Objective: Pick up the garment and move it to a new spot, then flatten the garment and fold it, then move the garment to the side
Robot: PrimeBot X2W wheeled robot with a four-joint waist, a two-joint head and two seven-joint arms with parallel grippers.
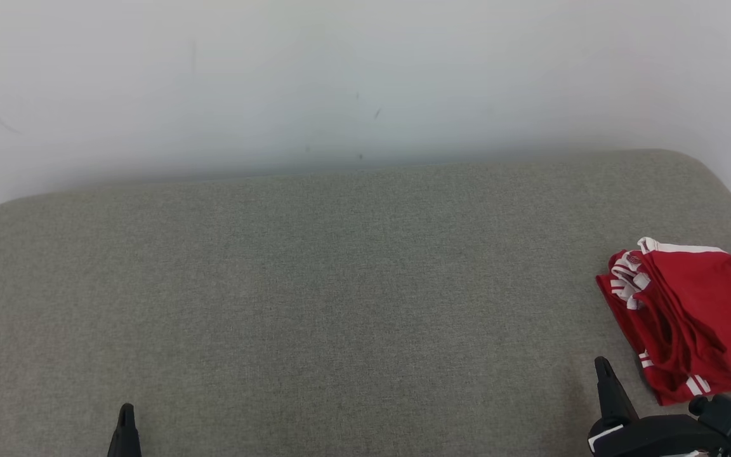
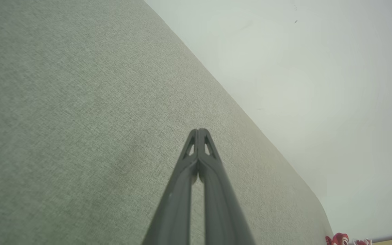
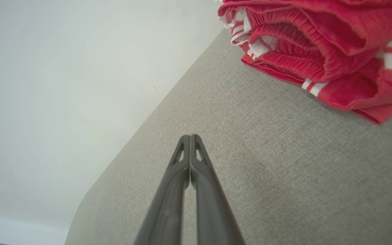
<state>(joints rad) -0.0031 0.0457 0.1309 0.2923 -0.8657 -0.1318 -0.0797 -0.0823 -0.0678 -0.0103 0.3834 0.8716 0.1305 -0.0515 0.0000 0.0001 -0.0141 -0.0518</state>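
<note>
Garment (image 1: 689, 317), red with white stripes, lies in a layered bundle just ahead and to the right of the right gripper (image 1: 602, 362), not touching it; from the left gripper (image 2: 198, 130) it is far off to the right. Both grippers have their fingers pressed together and hold nothing; each points out over the grey-green cushion (image 1: 340, 285). Going by its stacked layers at the cushion's right end, the bundle may be already folded and set aside, or waiting for its first lift; I cannot tell which. If a lift is in hand, the right jaws should part before they advance, come in low at the bundle's nearest edge, and bite through all the layers so none trails; the left should hold back until the spreading. As to containers: the garment rests straight on the cushion, inside nothing.
</note>
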